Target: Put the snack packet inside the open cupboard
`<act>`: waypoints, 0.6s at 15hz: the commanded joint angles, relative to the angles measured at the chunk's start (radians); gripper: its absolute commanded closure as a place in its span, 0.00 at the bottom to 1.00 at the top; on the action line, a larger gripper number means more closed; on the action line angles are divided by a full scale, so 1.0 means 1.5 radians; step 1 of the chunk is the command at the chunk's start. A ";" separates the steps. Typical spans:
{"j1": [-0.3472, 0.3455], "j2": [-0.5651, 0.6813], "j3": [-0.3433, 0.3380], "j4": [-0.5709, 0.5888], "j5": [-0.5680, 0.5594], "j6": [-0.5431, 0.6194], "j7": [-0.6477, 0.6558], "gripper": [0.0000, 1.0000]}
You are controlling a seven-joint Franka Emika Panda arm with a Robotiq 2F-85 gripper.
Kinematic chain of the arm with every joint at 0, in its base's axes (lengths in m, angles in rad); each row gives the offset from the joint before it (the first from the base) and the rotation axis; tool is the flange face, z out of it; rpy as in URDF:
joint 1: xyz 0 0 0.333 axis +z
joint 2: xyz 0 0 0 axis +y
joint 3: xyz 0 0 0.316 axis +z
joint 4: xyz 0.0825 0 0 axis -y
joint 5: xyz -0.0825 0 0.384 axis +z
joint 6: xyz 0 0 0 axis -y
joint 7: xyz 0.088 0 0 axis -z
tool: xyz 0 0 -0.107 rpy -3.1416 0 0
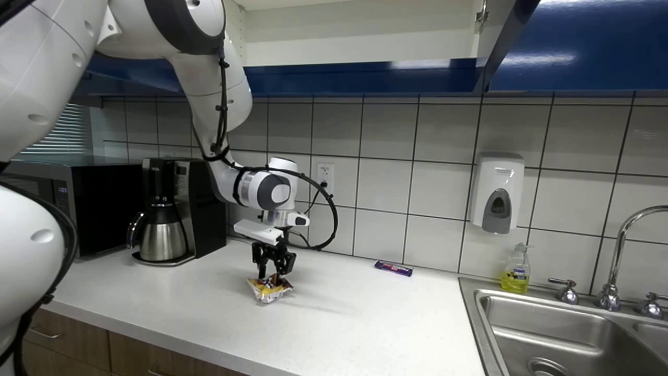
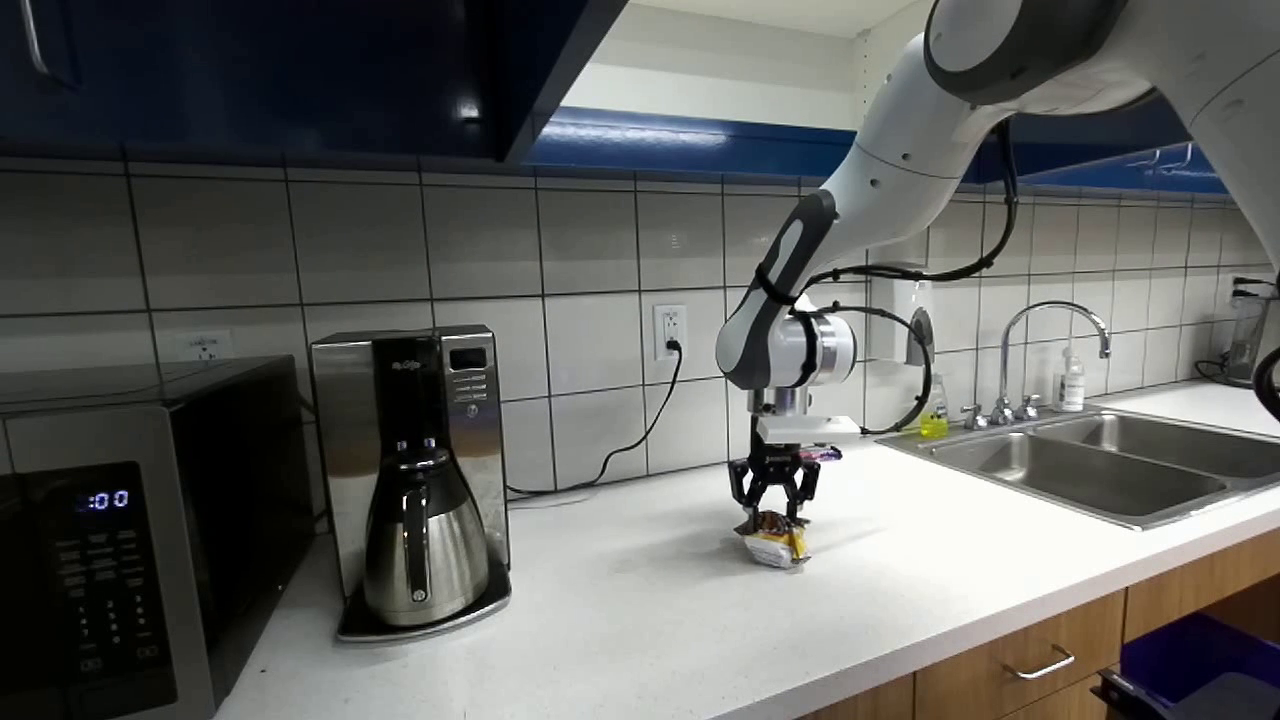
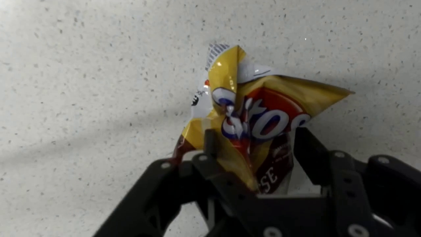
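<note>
The snack packet (image 1: 270, 293) is a crumpled yellow, red and white foil bag lying on the white counter; it also shows in an exterior view (image 2: 775, 548) and in the wrist view (image 3: 269, 112). My gripper (image 1: 270, 275) points down over it, also in an exterior view (image 2: 775, 513). In the wrist view the gripper (image 3: 255, 131) is open, its fingers apart on either side of the packet's near part. The left finger overlaps the packet; the right finger is beside its edge. The open cupboard (image 1: 360, 47) hangs above, white inside, also in an exterior view (image 2: 720, 80).
The cupboard's blue lower edge (image 1: 365, 78) overhangs the counter, and a blue door (image 1: 579, 47) stands at its side. A coffee maker (image 2: 425, 540) and a microwave (image 2: 90, 560) stand on the counter. A purple item (image 1: 394, 269) lies by the wall, near a sink (image 1: 553, 334).
</note>
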State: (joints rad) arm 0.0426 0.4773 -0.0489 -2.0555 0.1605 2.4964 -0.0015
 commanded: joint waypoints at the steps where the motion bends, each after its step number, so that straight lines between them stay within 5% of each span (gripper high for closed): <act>1: -0.010 0.005 0.011 0.013 -0.017 -0.003 0.024 0.67; 5: -0.009 0.004 0.010 0.012 -0.019 -0.003 0.026 0.98; 9: -0.009 0.004 0.009 0.012 -0.020 -0.002 0.027 1.00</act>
State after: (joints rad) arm 0.0426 0.4772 -0.0489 -2.0492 0.1570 2.4963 0.0015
